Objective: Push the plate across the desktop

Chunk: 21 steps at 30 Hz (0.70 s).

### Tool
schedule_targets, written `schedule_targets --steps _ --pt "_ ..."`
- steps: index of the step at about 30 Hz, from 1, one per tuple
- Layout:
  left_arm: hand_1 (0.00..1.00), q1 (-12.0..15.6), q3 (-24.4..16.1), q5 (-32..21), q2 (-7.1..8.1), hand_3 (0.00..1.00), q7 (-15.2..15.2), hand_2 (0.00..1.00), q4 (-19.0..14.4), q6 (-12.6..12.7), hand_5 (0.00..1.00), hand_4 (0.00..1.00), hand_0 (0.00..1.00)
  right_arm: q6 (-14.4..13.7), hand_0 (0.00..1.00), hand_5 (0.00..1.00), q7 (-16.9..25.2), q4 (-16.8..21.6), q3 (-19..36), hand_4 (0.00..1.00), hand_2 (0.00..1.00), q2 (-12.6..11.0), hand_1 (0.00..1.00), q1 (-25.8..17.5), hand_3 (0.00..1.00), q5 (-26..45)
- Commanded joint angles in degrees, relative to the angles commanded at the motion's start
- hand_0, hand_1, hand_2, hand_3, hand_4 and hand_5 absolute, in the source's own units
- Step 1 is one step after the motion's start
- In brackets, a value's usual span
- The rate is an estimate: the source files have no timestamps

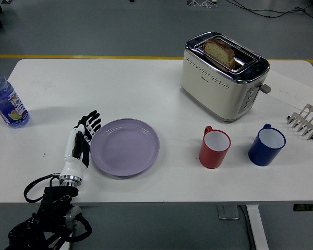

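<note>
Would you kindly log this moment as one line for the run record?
phase: pushing | left hand: open, flat against purple plate left rim | ahead: red mug | right hand: not in view

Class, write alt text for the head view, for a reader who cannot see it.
A robot's left hand, fingers extended, lies flat against the left rim of a purple plate on a white table. To the right stand a red mug and a blue mug, with a toaster holding bread behind them; a water bottle stands far left.
</note>
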Motion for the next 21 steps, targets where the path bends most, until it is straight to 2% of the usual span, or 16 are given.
schedule_targets --steps 15,21 --pt "0.834 -1.3 5.8 -2.0 0.57 0.765 0.0 0.849 -2.0 -0.6 0.978 0.482 0.814 0.1 0.515 0.275 0.0 0.0 0.4 0.19 0.595 -0.1 0.483 0.0 0.546 -0.4" --pt "0.833 -1.5 6.8 -2.0 0.69 0.765 0.0 0.849 -3.1 -0.7 0.974 0.482 0.814 0.1 0.515 0.277 0.0 0.0 0.5 0.191 0.595 -0.1 0.483 0.0 0.546 -0.5"
